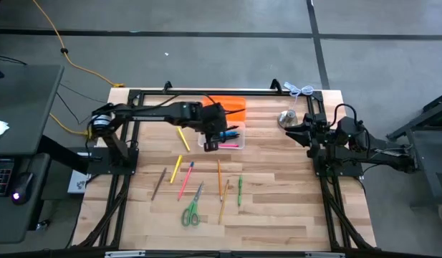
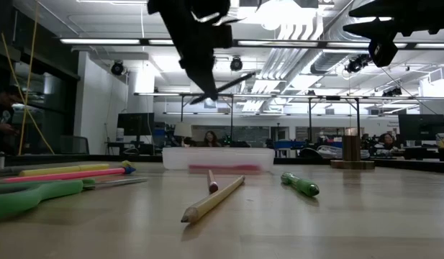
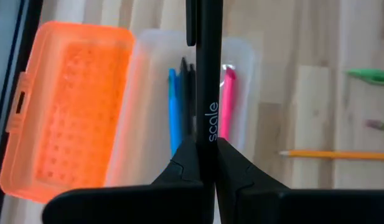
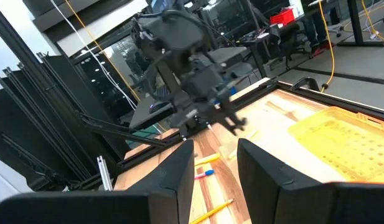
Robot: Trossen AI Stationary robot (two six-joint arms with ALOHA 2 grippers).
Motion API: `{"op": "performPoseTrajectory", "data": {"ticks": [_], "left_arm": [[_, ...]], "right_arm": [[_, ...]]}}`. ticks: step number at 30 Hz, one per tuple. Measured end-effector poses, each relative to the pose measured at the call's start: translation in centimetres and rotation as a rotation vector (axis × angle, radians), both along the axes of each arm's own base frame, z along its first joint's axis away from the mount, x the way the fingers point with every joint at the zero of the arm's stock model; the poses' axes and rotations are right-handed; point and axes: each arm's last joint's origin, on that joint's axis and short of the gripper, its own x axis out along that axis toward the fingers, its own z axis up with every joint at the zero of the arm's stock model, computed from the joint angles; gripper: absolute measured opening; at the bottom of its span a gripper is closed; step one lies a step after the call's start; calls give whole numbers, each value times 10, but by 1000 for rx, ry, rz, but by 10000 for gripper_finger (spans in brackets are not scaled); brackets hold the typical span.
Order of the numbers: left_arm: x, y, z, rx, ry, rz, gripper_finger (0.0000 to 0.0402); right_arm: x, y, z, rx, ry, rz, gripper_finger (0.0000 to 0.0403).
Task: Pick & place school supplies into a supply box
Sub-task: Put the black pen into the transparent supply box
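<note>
We see the clear supply box (image 1: 222, 140), orange lid (image 3: 64, 106) open, holding blue (image 3: 174, 112) and pink (image 3: 227, 102) pens; black pen (image 3: 208, 81) above it.

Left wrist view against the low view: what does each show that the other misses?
Only the left wrist view shows the box's orange lid lying open, the blue pen and pink pen inside, and the word "scale" on the held black pen. Only the low view shows the green scissors handle, the nearest pencil and the room behind. Both show the left gripper shut on the black pen above the supply box.
</note>
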Motion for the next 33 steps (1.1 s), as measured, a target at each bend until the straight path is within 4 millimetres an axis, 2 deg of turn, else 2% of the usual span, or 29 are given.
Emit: {"op": "performPoseTrajectory", "data": {"ticks": [7, 16, 33], "left_arm": [[7, 19, -13, 0, 140, -13, 45], [15, 21, -24, 25, 178, -88, 41], [28, 24, -62, 30, 286, -174, 42]], "right_arm": [[0, 0, 0, 2, 0, -2, 99], [0, -1, 0, 2, 0, -22, 99], [0, -1, 0, 7, -2, -24, 99]]}}
